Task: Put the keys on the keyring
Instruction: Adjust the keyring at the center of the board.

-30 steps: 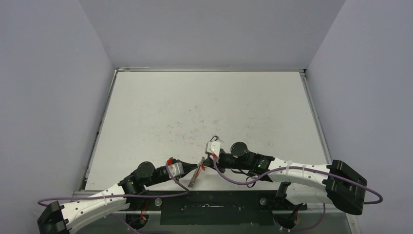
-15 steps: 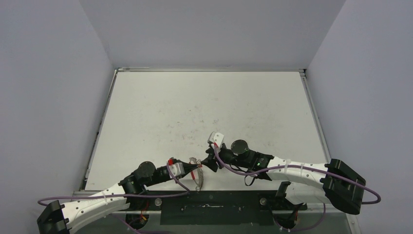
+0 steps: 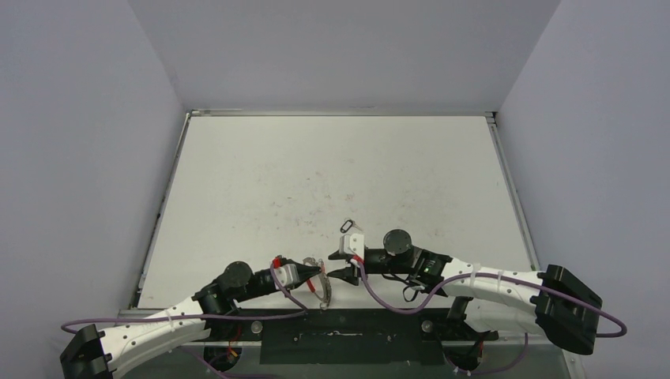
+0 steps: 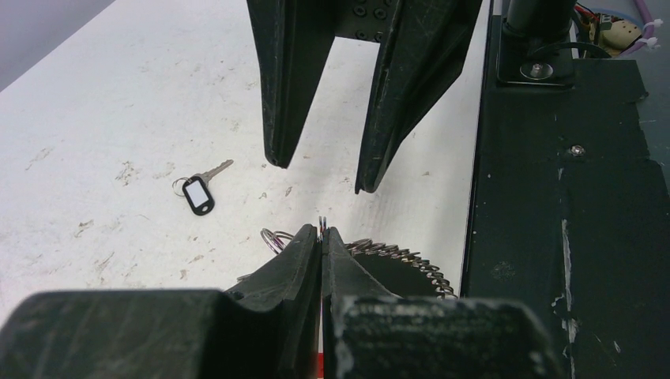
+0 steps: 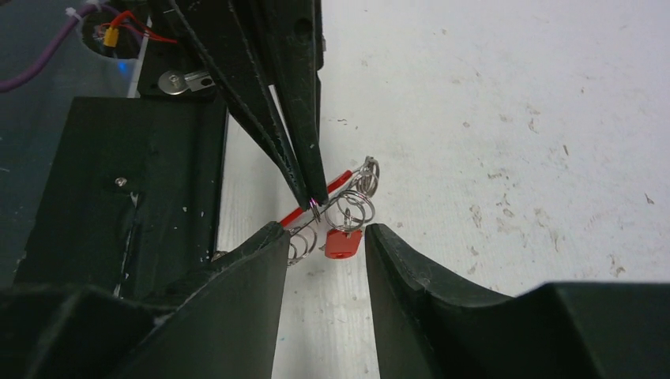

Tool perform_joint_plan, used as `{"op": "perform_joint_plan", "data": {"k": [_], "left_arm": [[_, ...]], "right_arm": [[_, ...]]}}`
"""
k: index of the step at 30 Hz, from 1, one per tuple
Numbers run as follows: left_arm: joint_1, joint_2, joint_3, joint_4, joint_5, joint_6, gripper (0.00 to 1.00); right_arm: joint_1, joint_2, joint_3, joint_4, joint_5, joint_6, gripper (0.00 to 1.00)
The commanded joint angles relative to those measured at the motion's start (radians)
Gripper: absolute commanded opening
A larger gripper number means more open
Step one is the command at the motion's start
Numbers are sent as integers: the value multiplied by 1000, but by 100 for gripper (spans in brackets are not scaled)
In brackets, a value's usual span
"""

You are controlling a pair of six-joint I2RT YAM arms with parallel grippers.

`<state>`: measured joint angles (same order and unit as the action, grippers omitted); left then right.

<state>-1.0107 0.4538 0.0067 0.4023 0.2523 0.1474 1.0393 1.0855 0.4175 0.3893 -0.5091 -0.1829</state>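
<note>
The keyring [image 3: 323, 289] is a thin ring with a red sleeve [image 5: 340, 180] and several small silver rings [image 4: 399, 257] strung on it. It hangs at the table's near edge, and my left gripper [image 4: 321, 231] is shut on its wire. A small red tag [image 5: 344, 243] dangles from one of the small rings [image 5: 357, 207]. My right gripper [image 5: 324, 234] faces the left one with its jaws open; the red tag lies just beyond its tips, untouched. One of the keys [image 4: 199, 192], with a dark oblong tag and short silver shaft, lies loose on the table [image 3: 346, 226], behind the right wrist.
The black base plate [image 4: 569, 197] runs along the near table edge right beside both grippers, also seen in the right wrist view [image 5: 118, 197]. The white tabletop [image 3: 332, 166] stretches away behind, bounded by grey walls.
My right gripper has opened and let go of the keyring, then drawn back slightly. The ring, earlier stretched slantwise between both grippers, now hangs from the left one alone.
</note>
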Motion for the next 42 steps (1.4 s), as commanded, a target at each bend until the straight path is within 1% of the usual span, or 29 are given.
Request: {"op": "perform_joint_plan", "data": {"k": [1, 9, 11, 13, 16, 19, 23, 26, 27, 29, 30, 32, 34, 36, 39, 42], "left_arm": [[0, -7, -33, 73, 30, 16, 0], [0, -10, -30, 79, 47, 18, 0], [0, -10, -30, 80, 47, 18, 0], [0, -10, -30, 82, 47, 18, 0], [0, -11, -32, 82, 48, 15, 0], [0, -11, -33, 82, 47, 14, 0], [0, -15, -33, 81, 43, 9, 0], [0, -21, -28, 77, 27, 0, 0], [-1, -26, -22, 59, 20, -3, 4], [0, -39, -13, 25, 0, -12, 23], [0, -47, 7, 5, -7, -15, 30], [0, -67, 32, -44, -23, -16, 41], [-1, -89, 53, -96, -41, -9, 46], [0, -109, 71, -152, -54, 6, 48], [-1, -126, 99, -233, -65, 33, 48], [0, -124, 128, -281, -67, 53, 45]], "right_arm": [[-3, 48, 18, 107, -115, -36, 39], [6, 157, 55, 174, -146, -25, 28], [6, 169, 56, 186, -143, -22, 23], [5, 172, 56, 202, -143, -18, 15], [7, 171, 56, 215, -136, -13, 9], [6, 168, 55, 213, -135, -14, 1], [5, 153, 62, 176, -128, -15, 0], [6, 126, 86, 67, -98, -29, 0], [6, 115, 98, 19, -86, -41, 0], [6, 90, 128, -86, -64, -68, 0], [6, 78, 145, -138, -56, -92, 0], [5, 59, 182, -248, -38, -122, 0], [7, 47, 223, -346, -28, -153, 0], [7, 44, 265, -445, -18, -180, 0], [9, 54, 329, -565, -7, -215, 0], [11, 90, 396, -666, 22, -224, 0]]}}
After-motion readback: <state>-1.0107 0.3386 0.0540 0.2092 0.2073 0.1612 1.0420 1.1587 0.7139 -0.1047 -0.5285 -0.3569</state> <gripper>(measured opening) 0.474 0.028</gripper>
